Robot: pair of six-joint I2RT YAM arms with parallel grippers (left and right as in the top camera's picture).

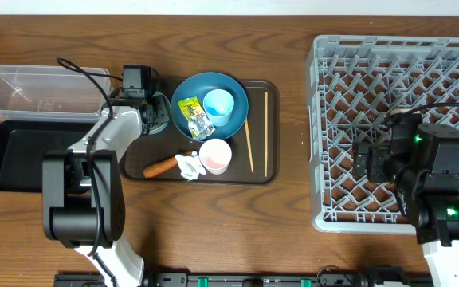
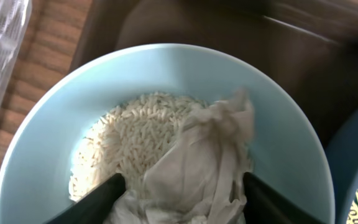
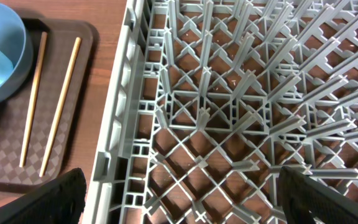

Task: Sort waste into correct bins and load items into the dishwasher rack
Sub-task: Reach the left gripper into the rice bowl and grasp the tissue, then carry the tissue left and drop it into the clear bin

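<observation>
My left gripper [image 1: 151,110] [image 2: 182,186] hangs low over the small light blue bowl [image 2: 291,143], which holds loose white rice [image 2: 129,137] and a crumpled white tissue [image 2: 210,155]. Its fingers are open, one on each side of the tissue. The large dark blue bowl [image 1: 237,89] holds the yellow-green wrapper [image 1: 194,115] and the light blue cup [image 1: 218,106]. The pink cup [image 1: 215,155], another tissue [image 1: 188,165], the carrot [image 1: 162,167] and two chopsticks [image 1: 248,143] [image 3: 58,106] lie on the brown tray. My right gripper [image 1: 373,159] [image 3: 182,186] is open over the grey rack [image 1: 325,119] [image 3: 120,112].
The clear tub [image 1: 42,88] stands at the far left, with the black tray [image 1: 22,155] just in front of it. The brown serving tray [image 1: 265,171] lies between them and the rack. The rack's left wall is to the left of my right gripper.
</observation>
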